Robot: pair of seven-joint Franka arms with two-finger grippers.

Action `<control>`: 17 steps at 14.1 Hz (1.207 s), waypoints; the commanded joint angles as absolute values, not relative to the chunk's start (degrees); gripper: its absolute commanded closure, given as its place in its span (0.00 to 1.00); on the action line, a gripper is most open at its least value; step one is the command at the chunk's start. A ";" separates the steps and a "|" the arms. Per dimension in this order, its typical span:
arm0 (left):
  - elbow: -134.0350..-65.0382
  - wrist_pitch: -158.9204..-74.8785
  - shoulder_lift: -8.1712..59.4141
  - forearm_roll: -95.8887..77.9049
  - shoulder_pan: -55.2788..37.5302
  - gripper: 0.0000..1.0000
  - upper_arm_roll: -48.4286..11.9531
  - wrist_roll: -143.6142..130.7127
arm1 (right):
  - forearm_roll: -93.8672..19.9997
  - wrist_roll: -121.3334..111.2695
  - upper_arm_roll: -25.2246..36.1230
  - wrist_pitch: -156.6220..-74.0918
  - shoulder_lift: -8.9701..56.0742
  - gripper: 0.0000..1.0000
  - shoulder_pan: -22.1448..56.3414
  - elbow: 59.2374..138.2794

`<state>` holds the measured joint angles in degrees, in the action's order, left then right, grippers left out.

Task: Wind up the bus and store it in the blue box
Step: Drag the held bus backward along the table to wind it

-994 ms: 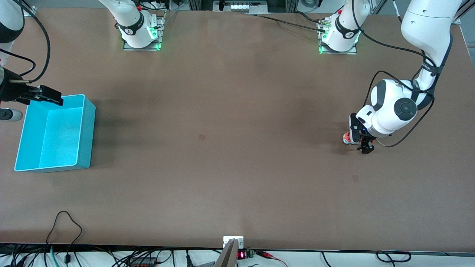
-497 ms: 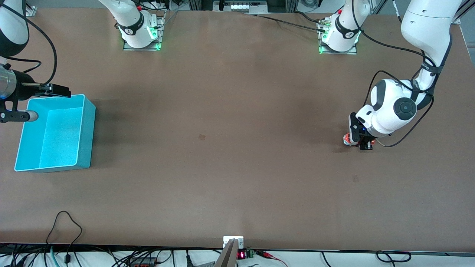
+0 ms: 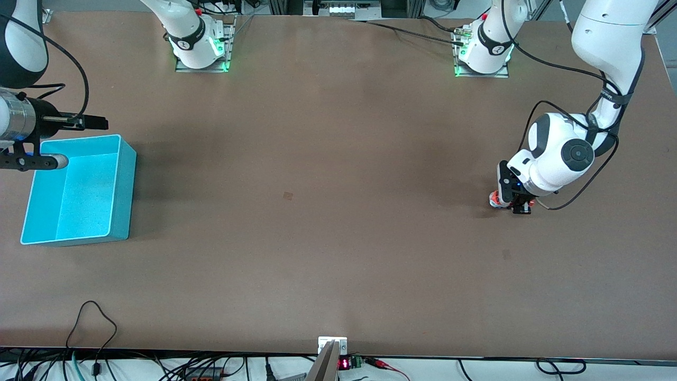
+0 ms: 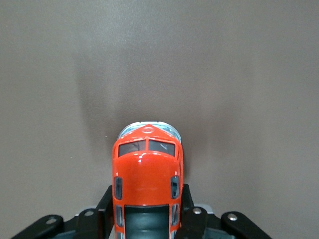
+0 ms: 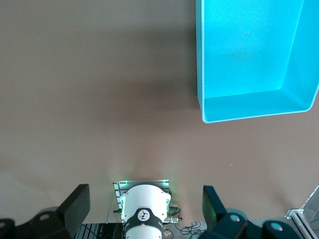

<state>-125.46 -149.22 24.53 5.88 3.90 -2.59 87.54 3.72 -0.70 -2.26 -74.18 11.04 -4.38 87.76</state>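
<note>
The orange bus (image 3: 494,199) stands on the table toward the left arm's end. My left gripper (image 3: 515,205) is down at it. In the left wrist view the bus (image 4: 147,169) sits between the two black fingers (image 4: 106,199), which press on its sides; my left gripper (image 4: 147,193) is shut on it. The blue box (image 3: 122,190) lies open and empty toward the right arm's end. My right gripper (image 3: 98,123) hangs just off the box's edge nearest the bases, open and empty. In the right wrist view my right gripper (image 5: 144,194) has its fingers wide apart, and the box (image 5: 239,107) shows.
The right arm's base (image 3: 198,47) and the left arm's base (image 3: 481,53) stand along the table edge farthest from the front camera. A small dark mark (image 3: 288,196) is at mid table. Cables (image 3: 95,323) lie at the edge nearest the front camera.
My right gripper has swung from over the box's corner to just outside the box, toward the bases. My left gripper has settled slightly at the bus and now holds still.
</note>
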 commanded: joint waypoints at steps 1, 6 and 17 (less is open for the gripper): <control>-125.95 -149.15 23.73 6.94 4.13 0.73 -2.72 86.41 | 2.72 -0.35 -2.46 -73.65 9.49 0.00 -4.83 89.03; -125.77 -149.15 24.78 6.94 4.75 0.73 -2.72 85.43 | 0.71 -0.35 -2.37 -72.86 9.58 0.00 -5.71 89.03; -124.19 -148.97 29.53 12.91 12.65 0.73 -2.64 86.39 | 0.70 -0.35 -2.46 -72.33 9.67 0.00 -5.54 88.95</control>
